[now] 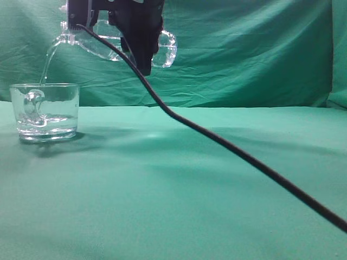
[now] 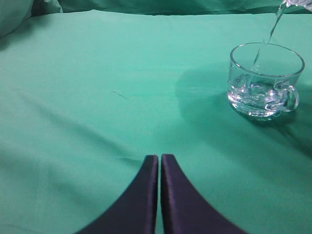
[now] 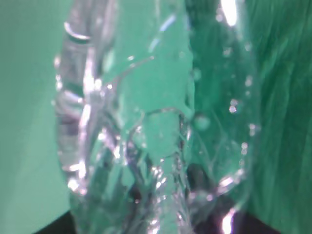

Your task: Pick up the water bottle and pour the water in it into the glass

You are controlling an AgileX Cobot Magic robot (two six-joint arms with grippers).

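Green cloth [image 1: 206,184] covers the table and hangs as a backdrop behind it. A black cable [image 1: 244,154] runs down from the right claw across the cloth toward the near right corner.

Right claw [image 1: 142,40]: raised, clamped on the bottle [image 1: 165,49]. The bottle lies nearly level in it, base to the claw's right, neck to its left and tipped slightly up. In the right wrist view the bottle [image 3: 151,126] fills the frame, blurred, with droplets on its wall.

Left claw [image 2: 159,168]: raised over bare cloth, jaws closed together, holding nothing.

Glass [image 1: 44,111] stands upright on the cloth, below and left of the right claw, ahead and right of the left claw. Handle faces the exterior camera.

Water [image 1: 46,65] falls in a thin stream from the bottle mouth into the glass; some has pooled in the glass bottom.
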